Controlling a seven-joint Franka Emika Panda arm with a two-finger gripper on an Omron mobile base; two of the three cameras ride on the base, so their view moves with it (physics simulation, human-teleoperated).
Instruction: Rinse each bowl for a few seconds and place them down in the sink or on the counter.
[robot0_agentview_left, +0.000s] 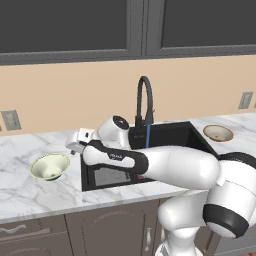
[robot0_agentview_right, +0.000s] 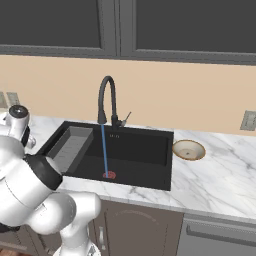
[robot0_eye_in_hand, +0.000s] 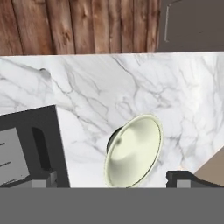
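The pale cream-green bowl (robot0_agentview_left: 50, 166) sits upright on the counter (robot0_agentview_left: 30, 195) left of the sink (robot0_agentview_left: 170, 132). In the hand view this bowl (robot0_eye_in_hand: 133, 151) lies between and beyond my two fingertips (robot0_eye_in_hand: 183, 179). My gripper (robot0_agentview_left: 77, 145) hovers over the counter by the sink's left edge, just right of that bowl, open and holding nothing. The shallow beige bowl (robot0_agentview_left: 218, 132) with a brownish rim rests on the counter right of the sink, also seen as the beige bowl (robot0_agentview_right: 188, 149) in the right base view. The sink (robot0_agentview_right: 140, 150) is black.
The black arched faucet (robot0_agentview_right: 106, 100) runs a thin blue stream of water (robot0_agentview_right: 104, 150) onto the red drain (robot0_agentview_right: 109, 175). A grey ribbed rack (robot0_agentview_right: 70, 145) fills the sink's left part. Wall outlets (robot0_agentview_left: 10, 120) sit on the backsplash; dark cabinets hang above.
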